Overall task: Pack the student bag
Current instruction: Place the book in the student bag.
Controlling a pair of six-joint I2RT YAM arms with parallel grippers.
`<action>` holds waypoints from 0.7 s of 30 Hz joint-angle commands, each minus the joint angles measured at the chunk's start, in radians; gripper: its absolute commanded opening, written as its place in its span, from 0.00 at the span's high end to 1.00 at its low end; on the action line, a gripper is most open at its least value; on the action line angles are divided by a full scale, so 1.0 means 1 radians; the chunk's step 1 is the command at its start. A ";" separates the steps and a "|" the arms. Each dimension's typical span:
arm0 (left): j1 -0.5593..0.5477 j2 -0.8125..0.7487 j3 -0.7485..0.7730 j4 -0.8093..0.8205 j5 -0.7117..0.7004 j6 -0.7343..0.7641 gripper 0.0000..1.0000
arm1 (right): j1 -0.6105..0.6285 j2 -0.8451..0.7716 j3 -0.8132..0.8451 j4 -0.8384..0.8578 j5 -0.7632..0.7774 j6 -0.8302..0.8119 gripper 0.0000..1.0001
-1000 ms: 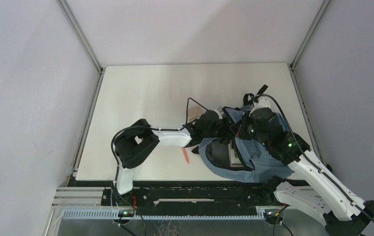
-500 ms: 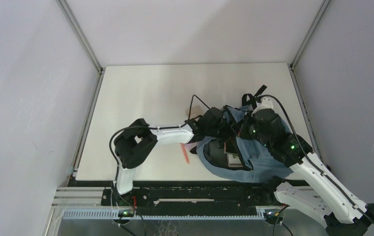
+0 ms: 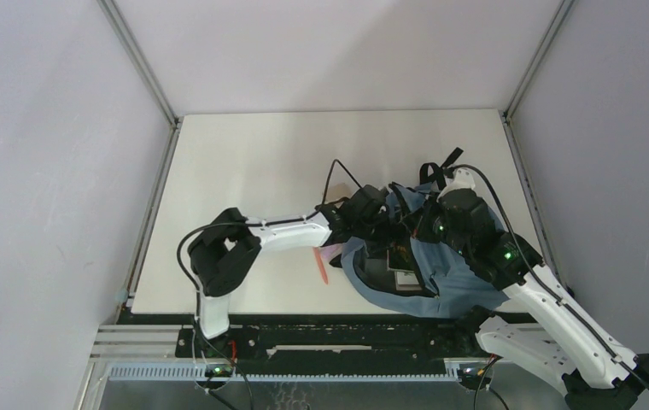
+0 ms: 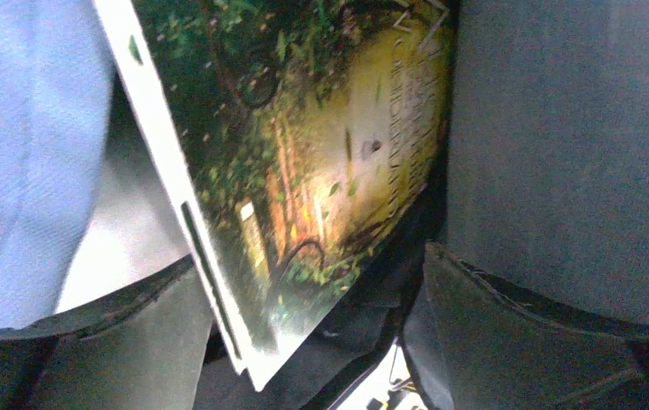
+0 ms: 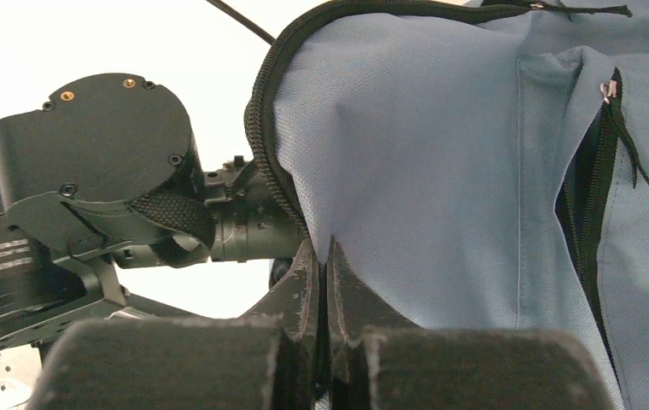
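Right gripper (image 5: 325, 256) tight on student bag (image 5: 441, 171) fabric — left gripper (image 4: 321, 342) agape around book (image 4: 321, 171).

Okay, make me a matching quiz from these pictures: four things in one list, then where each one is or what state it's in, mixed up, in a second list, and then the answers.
Things
1. book
2. red pen
3. right pincer
4. left pincer

Places or states
A. lying on the table, just left of the backpack
B. shut on the blue fabric at the backpack's zipper edge
C. tilted, inside the backpack
D. open, reaching into the backpack

Pairs: 1-C, 2-A, 3-B, 4-D
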 commanded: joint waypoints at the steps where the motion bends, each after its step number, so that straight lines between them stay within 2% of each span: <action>1: 0.014 -0.102 -0.006 -0.083 -0.077 0.102 0.12 | -0.017 -0.019 0.007 0.046 0.015 -0.004 1.00; 6: 0.023 -0.121 -0.012 -0.090 -0.088 0.119 0.30 | -0.032 -0.020 0.007 0.055 -0.001 -0.011 1.00; 12: 0.026 -0.098 -0.001 -0.089 -0.079 0.115 0.44 | -0.041 -0.019 0.007 0.052 -0.008 -0.012 1.00; 17: 0.026 -0.072 0.007 -0.067 -0.049 0.104 0.62 | -0.043 -0.021 0.007 0.050 -0.008 -0.010 1.00; 21: 0.026 -0.059 0.018 -0.065 -0.043 0.100 0.65 | -0.043 -0.021 0.007 0.051 -0.014 -0.009 1.00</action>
